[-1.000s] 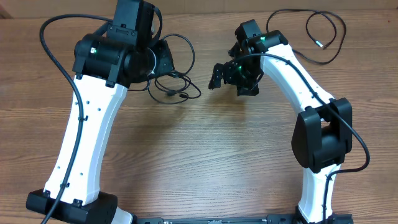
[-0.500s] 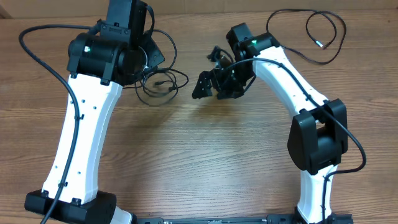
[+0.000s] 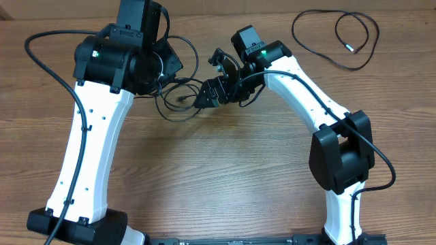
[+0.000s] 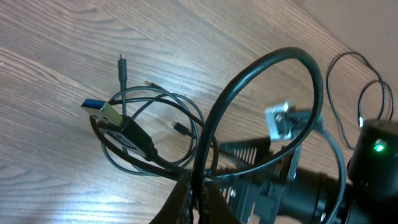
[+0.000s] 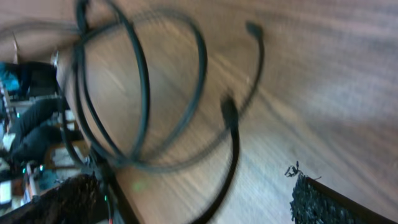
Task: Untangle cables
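Note:
The tangled cables (image 3: pixel 181 100) hang in black loops above the wooden table just right of my left gripper (image 3: pixel 166 69). In the left wrist view that gripper (image 4: pixel 200 194) is shut on one black cable that arches up from its fingertips (image 4: pixel 184 200). The rest of the bundle (image 4: pixel 144 144), with a blue-tipped USB plug (image 4: pixel 99 109), hangs below it. My right gripper (image 3: pixel 208 92) is open at the tangle's right edge. Its wrist view is blurred. It shows cable loops (image 5: pixel 142 93) ahead and one strand (image 5: pixel 234 149) running down between the wide-apart fingers (image 5: pixel 318 200).
A separate thin black cable (image 3: pixel 338 39) (image 4: pixel 348 93) lies looped at the table's far right corner, also seen past the right arm. Both white arms arch in from the near edge, and the left arm's thick wire (image 3: pixel 41 41) sweeps out to the left.
My right gripper has swung left across the table to the tangle's edge. My left gripper shifted slightly left with its cable, dragging the loops, then held still.

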Robot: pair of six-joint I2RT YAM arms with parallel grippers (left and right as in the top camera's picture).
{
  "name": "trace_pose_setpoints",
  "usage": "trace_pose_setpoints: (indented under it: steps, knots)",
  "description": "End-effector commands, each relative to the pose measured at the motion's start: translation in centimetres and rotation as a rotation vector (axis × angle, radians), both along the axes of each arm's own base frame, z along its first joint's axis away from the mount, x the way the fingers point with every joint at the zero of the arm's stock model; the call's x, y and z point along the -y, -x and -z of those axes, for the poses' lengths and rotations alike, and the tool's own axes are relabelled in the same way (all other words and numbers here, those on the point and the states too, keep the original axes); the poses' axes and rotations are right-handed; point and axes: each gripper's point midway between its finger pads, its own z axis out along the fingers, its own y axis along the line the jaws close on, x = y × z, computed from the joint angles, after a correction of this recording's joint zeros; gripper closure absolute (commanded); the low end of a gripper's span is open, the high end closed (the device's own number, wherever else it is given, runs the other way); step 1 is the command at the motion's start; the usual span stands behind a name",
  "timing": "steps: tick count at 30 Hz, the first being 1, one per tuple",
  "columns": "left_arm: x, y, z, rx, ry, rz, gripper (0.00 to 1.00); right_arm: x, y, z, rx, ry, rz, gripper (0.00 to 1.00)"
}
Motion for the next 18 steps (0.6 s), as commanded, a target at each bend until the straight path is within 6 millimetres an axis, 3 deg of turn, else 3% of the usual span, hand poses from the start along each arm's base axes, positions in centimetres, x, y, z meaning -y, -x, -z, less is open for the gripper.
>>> trace_pose_setpoints:
  steps: [1,4,7,10,18]
  knots:
    - [0.8,0.3,-0.8,0.010,0.035,0.010,0.96,-0.6,-0.9,0.0,-0.022,-0.012,0.068,0.00]
    - [1.1,0.6,-0.7,0.002,0.033,0.018,0.96,0.0,-2.7,0.6,-0.016,0.053,0.192,0.00]
    - [1.5,1.0,-0.4,-0.012,0.029,0.032,0.96,2.7,-5.1,2.5,-0.004,0.231,0.419,0.00]
    - [1.9,1.2,-0.4,-0.018,0.032,0.044,0.96,5.1,-6.0,3.7,0.007,0.356,0.556,0.00]
    - [2.1,1.3,-0.4,-0.018,0.037,0.049,0.96,8.7,-5.6,5.1,-0.019,0.537,0.714,0.01]
